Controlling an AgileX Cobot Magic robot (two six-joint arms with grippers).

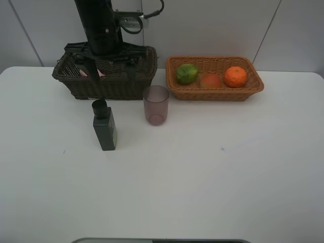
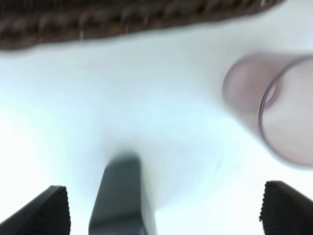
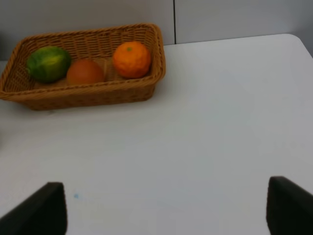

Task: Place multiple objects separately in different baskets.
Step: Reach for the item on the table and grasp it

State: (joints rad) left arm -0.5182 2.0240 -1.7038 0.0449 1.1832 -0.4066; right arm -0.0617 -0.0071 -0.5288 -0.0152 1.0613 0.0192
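The dark brown basket (image 1: 101, 85) stands at the back left with a pink tube (image 1: 92, 73) showing inside. My left gripper (image 1: 110, 68) hangs open over its front wall. In the left wrist view the left gripper (image 2: 166, 210) is wide open, and the dark green pump bottle (image 2: 122, 196) appears between its fingers, lower down and untouched. The bottle (image 1: 105, 129) stands upright on the table beside the purple cup (image 1: 156, 105). The orange-tan basket (image 1: 217, 94) holds the green fruit (image 1: 187, 74), peach (image 1: 211, 80) and orange (image 1: 235, 76). My right gripper (image 3: 164, 210) is open and empty.
The white table (image 1: 202, 172) stretches wide in front of both baskets. A grey wall stands close behind them. In the right wrist view the orange-tan basket (image 3: 88, 94) with its three fruits lies far ahead of the fingers. The cup (image 2: 274, 107) stands near the left gripper's side.
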